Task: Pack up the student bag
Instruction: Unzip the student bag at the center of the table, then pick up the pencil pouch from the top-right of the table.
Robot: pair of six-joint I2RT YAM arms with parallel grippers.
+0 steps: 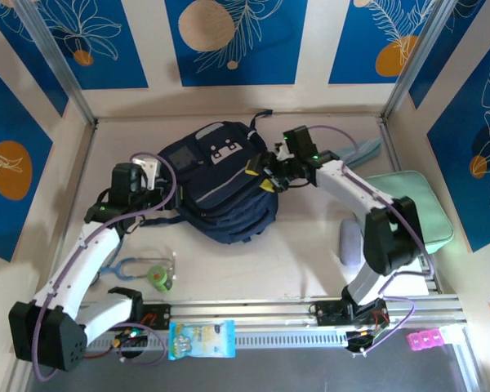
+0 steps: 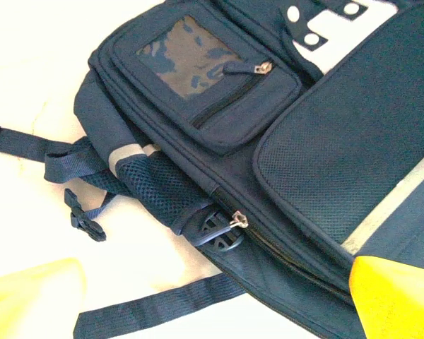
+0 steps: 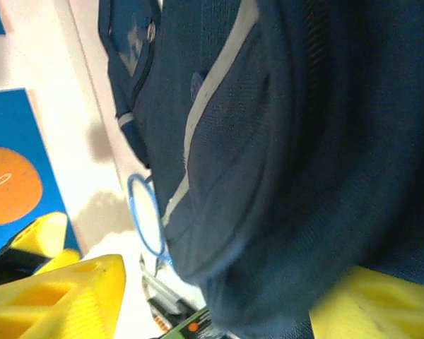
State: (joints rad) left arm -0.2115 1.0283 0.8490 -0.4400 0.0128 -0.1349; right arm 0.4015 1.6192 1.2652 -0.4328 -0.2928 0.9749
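Observation:
The student bag [image 1: 222,184], a navy-blue backpack with a grey-white patch, lies flat in the middle of the table. My left gripper [image 1: 157,181] is at the bag's left side. In the left wrist view its yellow fingers [image 2: 30,296] stand wide apart, so the left gripper [image 2: 219,311] is open over the side zip pull [image 2: 238,220] and a strap [image 2: 155,311], holding nothing. My right gripper [image 1: 261,176] is at the bag's right side. It is open too [image 3: 215,304], its yellow fingers [image 3: 56,296] spread with the bag's fabric [image 3: 297,176] bulging between them.
A mint-green flat case [image 1: 416,204] lies at the right wall, with a pale grey object [image 1: 351,242] to the left of it. A blue looped item [image 1: 131,265] and a green roll [image 1: 159,276] sit near the left arm. A snack packet [image 1: 202,339] and a pink piece [image 1: 425,339] lie by the front rail.

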